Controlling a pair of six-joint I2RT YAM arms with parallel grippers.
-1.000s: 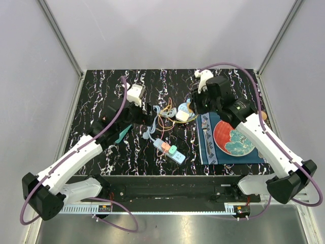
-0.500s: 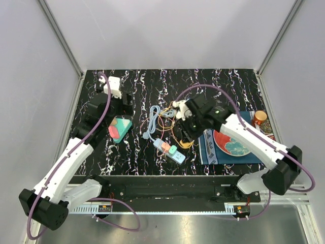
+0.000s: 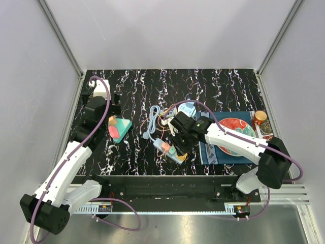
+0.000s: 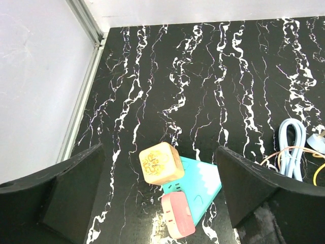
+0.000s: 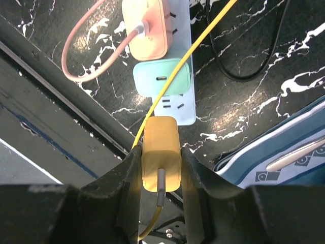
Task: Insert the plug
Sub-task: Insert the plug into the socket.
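While clamping the yellow plug by its sides in the right jaws, lined up beside the free near-end socket of the power strip for a straight push, with left jaws spread wide, parked far left out of the way.

The plug is matt plastic, the power strip smooth plastic (slight sheen), the tabletop glossy.
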